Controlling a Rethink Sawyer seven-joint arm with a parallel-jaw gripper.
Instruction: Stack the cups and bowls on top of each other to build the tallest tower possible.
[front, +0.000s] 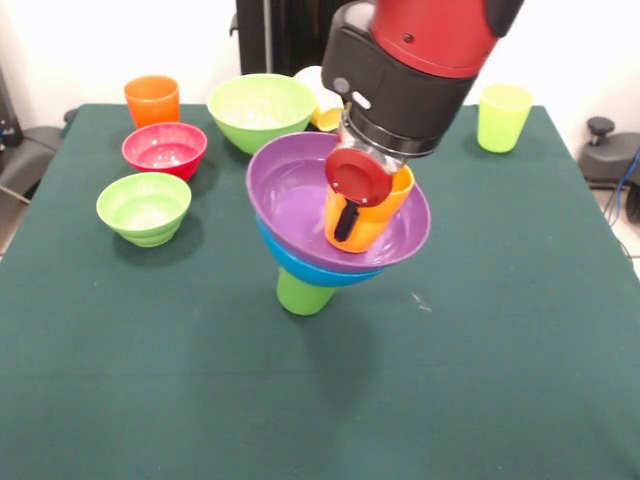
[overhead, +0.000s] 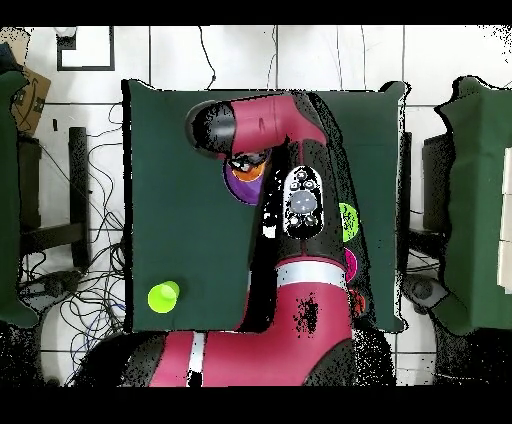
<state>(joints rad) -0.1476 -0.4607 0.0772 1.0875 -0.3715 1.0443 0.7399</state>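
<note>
A dark green tablecloth (front: 500, 380) spreads under and all around the gripper (front: 350, 212), with a few pale specks (front: 422, 302) on it just right of and below the gripper in the front view. Far to the gripper's right in that view, past the cloth's edge, stand a black knobbed fixture (front: 601, 130) and a blue cable (front: 624, 190). In the overhead view, a tangle of cables (overhead: 70, 290) lies on the white tiled floor (overhead: 330, 55) left of and below the gripper, a cardboard box (overhead: 25, 95) sits far to its upper left, and another green-covered table (overhead: 480, 200) stands well off to its right.
</note>
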